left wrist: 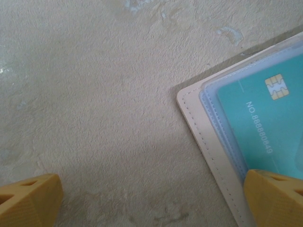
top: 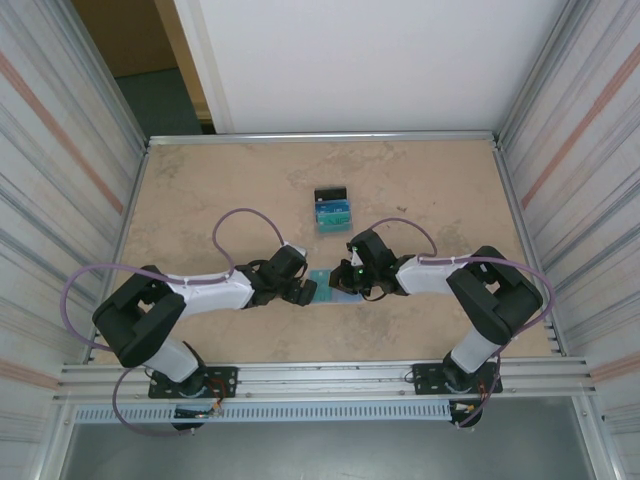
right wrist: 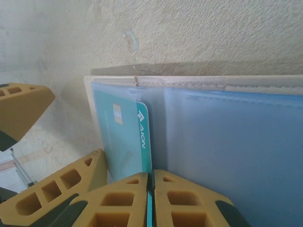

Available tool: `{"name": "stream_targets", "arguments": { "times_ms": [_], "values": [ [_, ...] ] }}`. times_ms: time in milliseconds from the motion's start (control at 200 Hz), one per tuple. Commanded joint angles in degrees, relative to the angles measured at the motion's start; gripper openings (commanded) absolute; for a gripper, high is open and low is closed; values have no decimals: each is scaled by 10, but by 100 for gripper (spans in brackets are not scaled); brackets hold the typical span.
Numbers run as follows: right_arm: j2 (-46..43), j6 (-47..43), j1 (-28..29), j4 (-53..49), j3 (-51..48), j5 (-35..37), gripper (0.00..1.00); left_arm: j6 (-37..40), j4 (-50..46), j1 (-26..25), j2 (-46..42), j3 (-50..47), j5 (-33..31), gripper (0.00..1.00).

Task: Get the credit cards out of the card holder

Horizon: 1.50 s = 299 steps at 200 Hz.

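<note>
**Spotter:** Your card holder (top: 324, 280) lay open and flat on the table (top: 200, 200), right between your two grippers. One teal credit card (right wrist: 124, 137) sat in an end sleeve (left wrist: 213, 106) of clear film, with its chip showing.

**Lead:** Your right gripper (right wrist: 152, 178) had its fingers pinched together on that card's long edge. The rest of the card was under the film, as far as I could tell. Your left gripper (left wrist: 151, 191) was spread wide and held nothing. One fingertip (left wrist: 274, 198) hung over the holder's stitched beige border, though I couldn't tell if it touched.

**Spotter:** You were handling a thin, stiff, light piece of smooth plastic. I judged it could slide out of a shallow pinch. The bare edge was the only place to take it, since the face was covered.

**Lead:** The holder looked soft and light. You would probably have dragged it along with the card unless your left finger pinned that border down.

**Spotter:** The neighbouring sleeve showed only pale blue, so you couldn't have known whether anything was inside. Farther back on the table, well apart from the holder, was a small pile of credit cards (top: 332, 213). It had blue-green cards and a black one at its far end.
</note>
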Motion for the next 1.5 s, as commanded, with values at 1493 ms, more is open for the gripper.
{"name": "stream_targets", "arguments": {
  "times_ms": [1493],
  "values": [
    [-53, -85, -51, -98, 4, 16, 0, 6, -54, -12, -14, 15, -36, 99]
  ]
}}
